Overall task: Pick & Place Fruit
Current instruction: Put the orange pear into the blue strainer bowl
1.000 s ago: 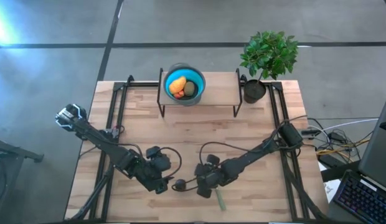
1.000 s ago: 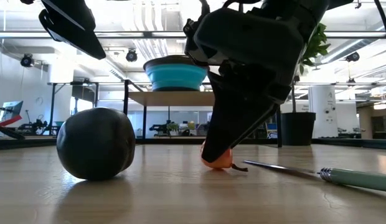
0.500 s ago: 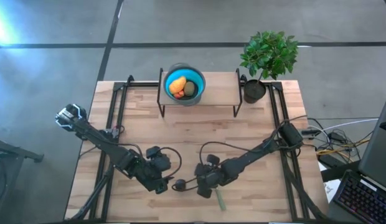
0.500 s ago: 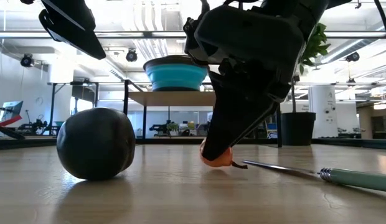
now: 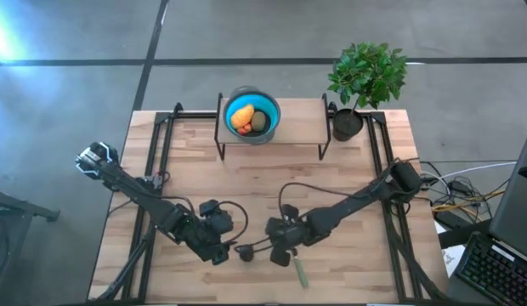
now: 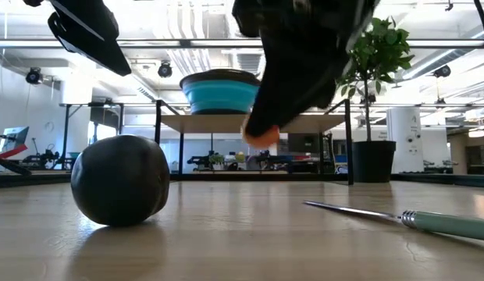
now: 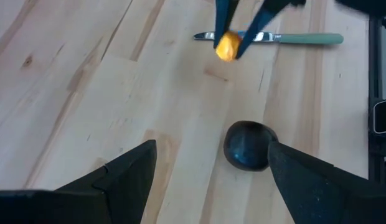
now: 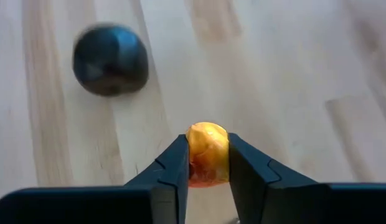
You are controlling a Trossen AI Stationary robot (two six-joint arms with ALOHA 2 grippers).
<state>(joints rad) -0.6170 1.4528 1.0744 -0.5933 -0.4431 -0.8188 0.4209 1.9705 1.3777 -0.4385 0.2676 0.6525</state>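
Note:
My right gripper [image 8: 207,163] is shut on a tiny orange fruit [image 8: 207,152], which hangs above the table [image 5: 331,178] in the low view [image 6: 263,137]. A black round fruit [image 5: 245,252] rests on the wood close to its left [image 6: 119,179]. My left gripper [image 7: 211,180] stands open above and short of the black fruit [image 7: 247,145], touching nothing. An orange-yellow fruit [image 5: 241,116] and an olive-brown one [image 5: 260,121] lie in the blue bowl [image 5: 274,108] at the far edge. My right gripper pinches the tiny orange fruit by its two opposite sides [image 8: 192,155] between the two fingers, at their free ends. The fingers [image 6: 282,94] slant downward from above. The fruit is lifted clear of the table.
A green-handled knife [image 5: 299,274] lies on the table just right of my right gripper, blade toward the black fruit [image 6: 429,221]. The bowl stands on a raised shelf [image 5: 302,127]. A potted plant [image 5: 365,76] is at the far right corner.
My right gripper has risen with the tiny orange fruit, which sat on the table beside the knife tip and now hangs clear of it. The black fruit and the knife have stayed in place.

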